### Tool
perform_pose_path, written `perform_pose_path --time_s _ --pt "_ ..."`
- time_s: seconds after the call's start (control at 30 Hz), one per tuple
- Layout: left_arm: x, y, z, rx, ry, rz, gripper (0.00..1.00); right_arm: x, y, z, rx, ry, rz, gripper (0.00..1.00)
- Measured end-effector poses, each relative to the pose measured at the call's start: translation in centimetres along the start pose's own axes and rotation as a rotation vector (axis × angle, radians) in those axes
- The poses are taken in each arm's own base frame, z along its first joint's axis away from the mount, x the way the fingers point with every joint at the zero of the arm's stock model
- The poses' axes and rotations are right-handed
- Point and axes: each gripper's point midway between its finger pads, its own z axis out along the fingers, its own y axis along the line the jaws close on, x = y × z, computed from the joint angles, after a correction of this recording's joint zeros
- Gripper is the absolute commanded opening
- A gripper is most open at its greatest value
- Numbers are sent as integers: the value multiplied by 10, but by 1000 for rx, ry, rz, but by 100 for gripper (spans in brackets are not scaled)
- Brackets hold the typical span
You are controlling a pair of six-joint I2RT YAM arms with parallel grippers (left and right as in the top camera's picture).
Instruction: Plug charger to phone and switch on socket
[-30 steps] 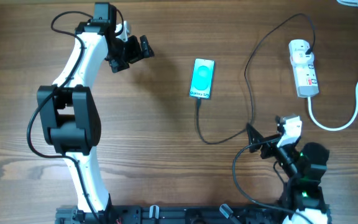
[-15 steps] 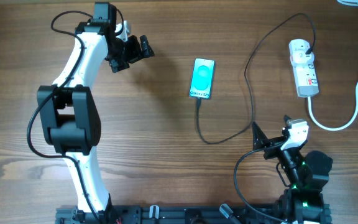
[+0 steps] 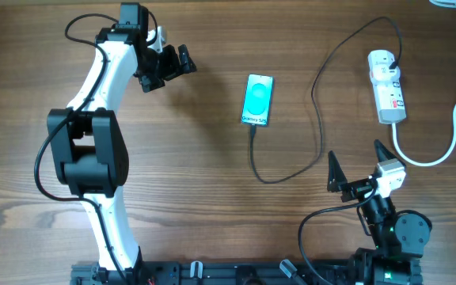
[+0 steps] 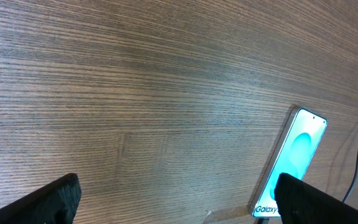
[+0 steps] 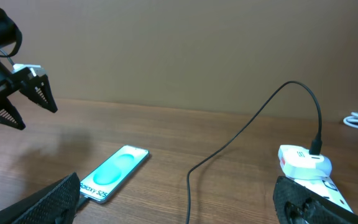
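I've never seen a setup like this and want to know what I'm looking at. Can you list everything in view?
Flat teal-screened smartphone marked "Galaxy": one, teal with a white band and dark rim, lying at the table's middle.
Long thin black cable: one, black, looping from the phone's near edge to the power strip.
White oblong power strip: one, white with red marks, at the far right.
Thick white cord: one, white, curving from the strip off the right edge.
Brown wooden table: one, under everything.
Left gripper: one, black, open, far left, holding nothing.
Right gripper: one, black, open, near right, holding nothing.
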Motion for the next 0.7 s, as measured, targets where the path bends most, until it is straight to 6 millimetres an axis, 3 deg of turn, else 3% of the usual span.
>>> perform_pose_path --time_s 0.1,0.17,0.27,0.33,0.43,0.5,0.6,0.67,0.7 --pt "0 -5 -4 4 -6 9 100 0 0 0 0 0 0 100" --pt "-1 -22 -29 24 -53 40 100 0 0 0 0 0 0 100" --pt "-6 -66 -115 93 -227 126 100 0 0 0 0 0 0 100" --pt "5 -101 -205 163 -410 206 100 0 0 0 0 0 0 100" --pt "58 -141 -345 272 -701 331 100 0 0 0 0 0 0 100" --pt "104 -151 -412 321 -853 398 100 0 0 0 0 0 0 100" --pt "173 -138 -477 305 -1032 441 100 0 0 0 0 0 0 100" --pt "201 -124 -489 272 -1066 428 100 0 0 0 0 0 0 100" --pt "221 -104 -484 214 -1046 389 100 0 0 0 0 0 0 99"
